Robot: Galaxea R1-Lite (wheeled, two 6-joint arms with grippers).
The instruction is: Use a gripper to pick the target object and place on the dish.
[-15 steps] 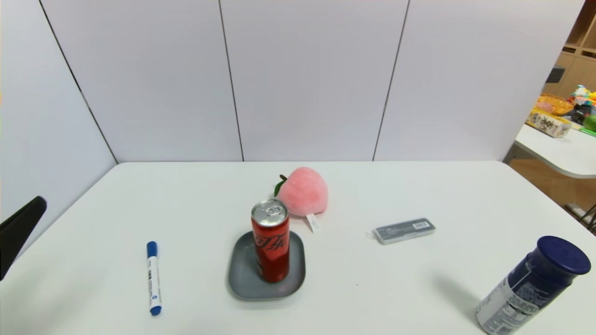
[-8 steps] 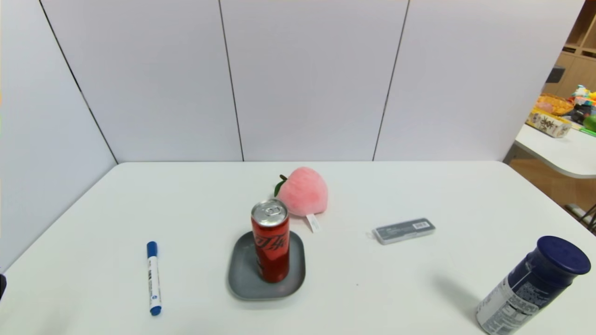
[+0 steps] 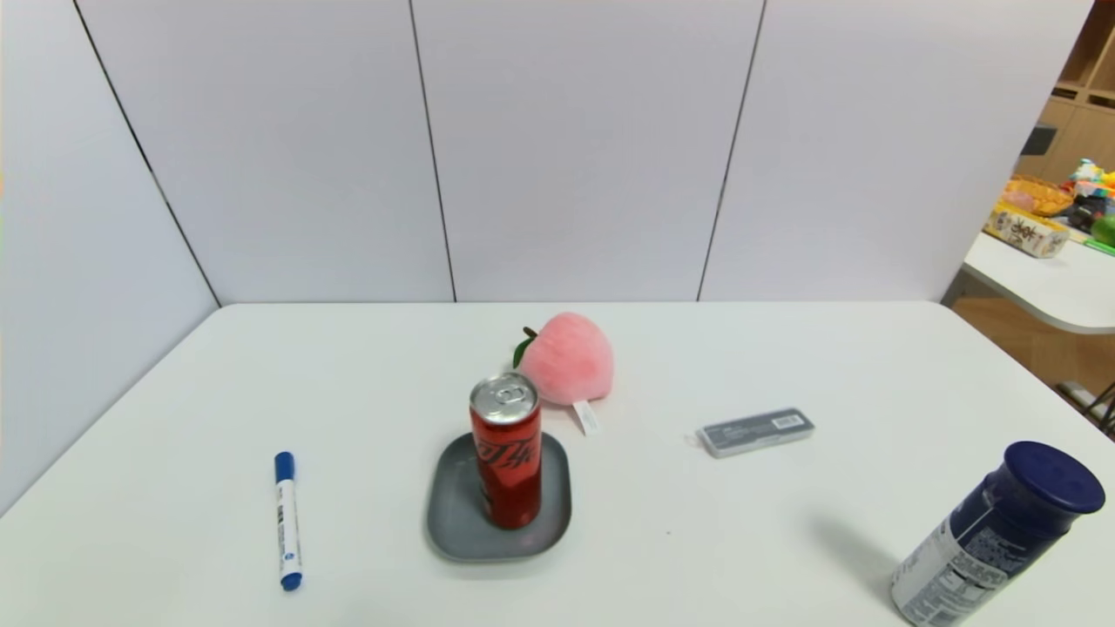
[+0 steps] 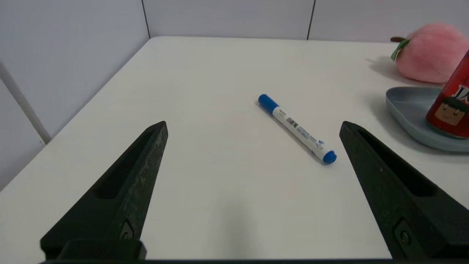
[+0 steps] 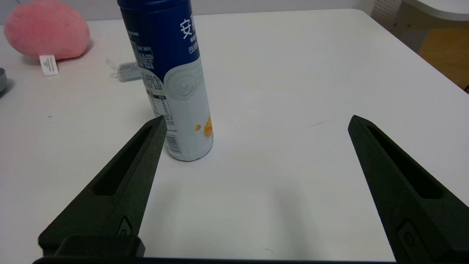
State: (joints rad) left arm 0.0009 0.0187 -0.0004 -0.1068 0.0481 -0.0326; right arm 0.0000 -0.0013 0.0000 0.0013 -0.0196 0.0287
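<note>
The red soda can (image 3: 506,453) stands upright on the grey-blue dish (image 3: 459,514) in the middle of the white table; in the left wrist view the can (image 4: 450,106) and the dish (image 4: 406,110) show at the edge. Neither arm shows in the head view. My left gripper (image 4: 253,126) hangs open over bare table near the front left, with nothing between its fingers. My right gripper (image 5: 256,121) is open too, low over the table's front right, empty, beside the dark blue canister (image 5: 172,77).
A blue-capped marker (image 3: 287,520) lies left of the dish. A pink plush peach (image 3: 566,359) sits behind the can. To the right lie a small grey case (image 3: 755,432) and the dark blue canister (image 3: 993,535). White panels wall the back and left.
The left arm's dark tip, seen at the head view's left edge a second ago, has drawn back out of that view. The can and dish have not moved.
</note>
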